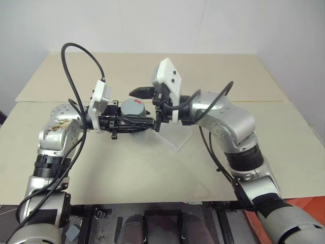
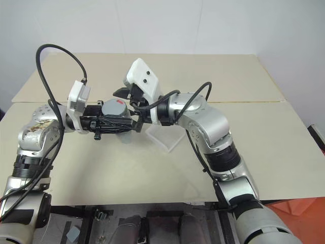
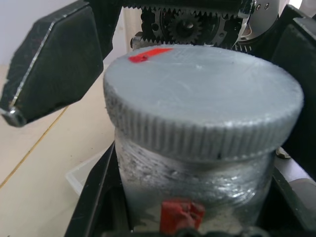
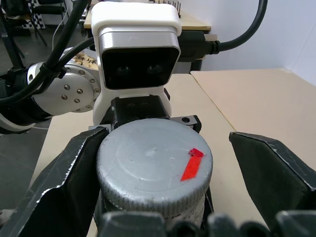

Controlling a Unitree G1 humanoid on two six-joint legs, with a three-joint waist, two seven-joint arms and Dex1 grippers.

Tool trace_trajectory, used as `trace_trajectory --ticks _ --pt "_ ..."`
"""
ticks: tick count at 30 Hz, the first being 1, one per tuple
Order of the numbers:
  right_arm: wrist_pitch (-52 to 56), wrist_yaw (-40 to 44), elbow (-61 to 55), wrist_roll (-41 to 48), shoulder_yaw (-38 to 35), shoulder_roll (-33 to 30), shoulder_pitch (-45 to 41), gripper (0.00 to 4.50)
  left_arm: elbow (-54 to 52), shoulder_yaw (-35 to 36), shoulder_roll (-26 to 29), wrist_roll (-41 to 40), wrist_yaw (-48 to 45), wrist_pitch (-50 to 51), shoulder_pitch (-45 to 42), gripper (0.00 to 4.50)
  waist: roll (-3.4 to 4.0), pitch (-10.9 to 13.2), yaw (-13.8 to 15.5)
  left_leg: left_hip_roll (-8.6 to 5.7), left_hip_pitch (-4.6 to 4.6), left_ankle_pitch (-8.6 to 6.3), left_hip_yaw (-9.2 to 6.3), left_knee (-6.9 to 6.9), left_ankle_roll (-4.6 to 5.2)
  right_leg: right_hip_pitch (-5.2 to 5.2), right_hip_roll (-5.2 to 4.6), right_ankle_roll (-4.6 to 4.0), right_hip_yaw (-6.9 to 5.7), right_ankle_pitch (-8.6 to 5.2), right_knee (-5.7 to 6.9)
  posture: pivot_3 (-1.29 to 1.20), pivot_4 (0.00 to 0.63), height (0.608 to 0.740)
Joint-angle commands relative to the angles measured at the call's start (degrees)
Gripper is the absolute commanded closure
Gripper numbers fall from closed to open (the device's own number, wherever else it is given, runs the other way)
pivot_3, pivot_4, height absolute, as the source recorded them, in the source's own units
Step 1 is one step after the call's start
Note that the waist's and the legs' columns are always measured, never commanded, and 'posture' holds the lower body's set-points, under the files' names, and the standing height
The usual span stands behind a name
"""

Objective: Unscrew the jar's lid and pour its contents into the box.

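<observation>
We are holding the jar (image 3: 197,182) above the table (image 1: 152,168), lid (image 4: 154,165) on.
Our left gripper (image 1: 133,123) is clamping it; our right gripper (image 4: 163,173) is straddling the lid, fingers wide apart, near the box (image 1: 175,137).

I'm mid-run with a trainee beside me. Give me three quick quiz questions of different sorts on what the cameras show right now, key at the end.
1. True or false: the lid is already off the jar.
2. Which gripper is clamped on the jar's body? A. the left gripper B. the right gripper C. neither
3. Fill in: the right gripper's jaws stand ____ on either side of the lid.

Key
1. False: the lid sits on the jar.
2. A. The left gripper holds the jar, above the table, near the box.
3. Open: one finger is near the lid's rim, the other stands clear.
</observation>
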Motion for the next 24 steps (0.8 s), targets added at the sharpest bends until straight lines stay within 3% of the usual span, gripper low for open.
trace_trajectory --ticks 1,24 --pt "0.0 -0.2 -1.5 0.8 -4.7 -2.4 0.0 0.03 -2.2 1.3 1.2 -0.6 -0.6 -1.1 0.2 2.55 0.00 0.0 0.0 0.00 0.00 0.00 0.00 0.00 0.00 0.00 0.00 0.00 0.00 0.00 0.00 0.00 0.150 0.740" --pt "0.4 -0.1 -2.0 2.9 -6.8 -8.1 2.0 0.03 -2.7 1.3 1.8 -1.0 -0.9 -0.9 0.6 2.55 0.00 0.0 0.0 0.00 0.00 0.00 0.01 0.00 0.01 0.00 0.00 0.00 0.00 0.00 -0.01 0.00 0.150 0.740"
